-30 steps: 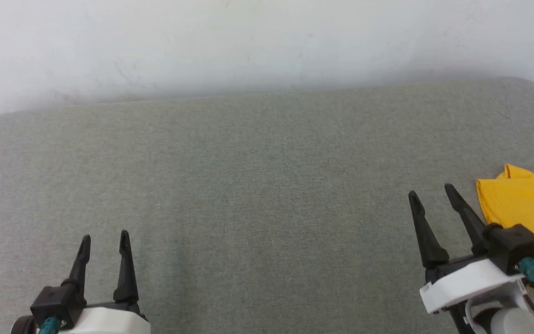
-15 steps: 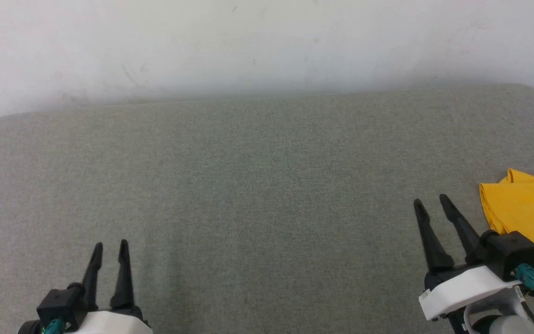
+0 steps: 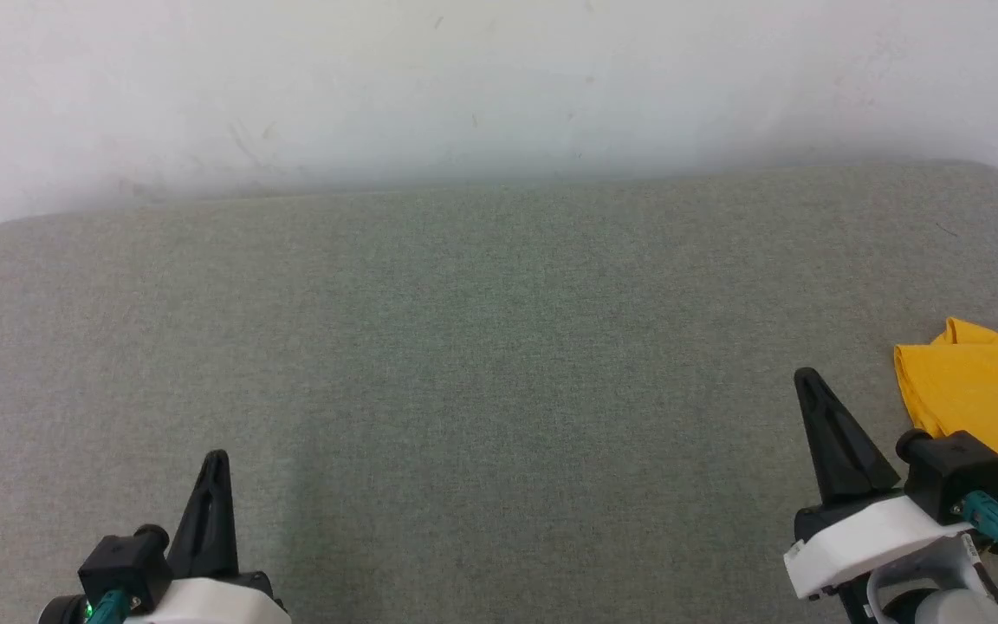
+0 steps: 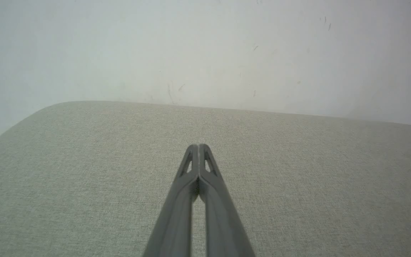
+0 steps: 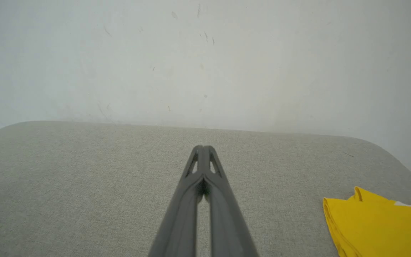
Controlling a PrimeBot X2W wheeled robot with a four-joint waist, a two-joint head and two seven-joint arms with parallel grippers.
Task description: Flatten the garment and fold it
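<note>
The garment (image 3: 980,394), bright yellow and folded into a neat stack, lies at the right edge of the grey padded table (image 3: 482,329); the right wrist view shows the garment (image 5: 380,223) at its lower right. My right gripper (image 3: 806,379) hovers just left of the garment, fingers pressed together and holding nothing; the right gripper (image 5: 202,147) is apart from the cloth. At the lower left my left gripper (image 3: 217,456) is shut too, over bare table, and the left gripper (image 4: 198,145) has nothing between its tips.
A pale wall (image 3: 464,78) rises right behind the table's far edge. The table's rounded corners show at the far left and far right. Grey fabric surface stretches between the two grippers.
Both grippers have closed from wide open to fully shut, on nothing. The head view has tilted slightly; the garment has not moved.
</note>
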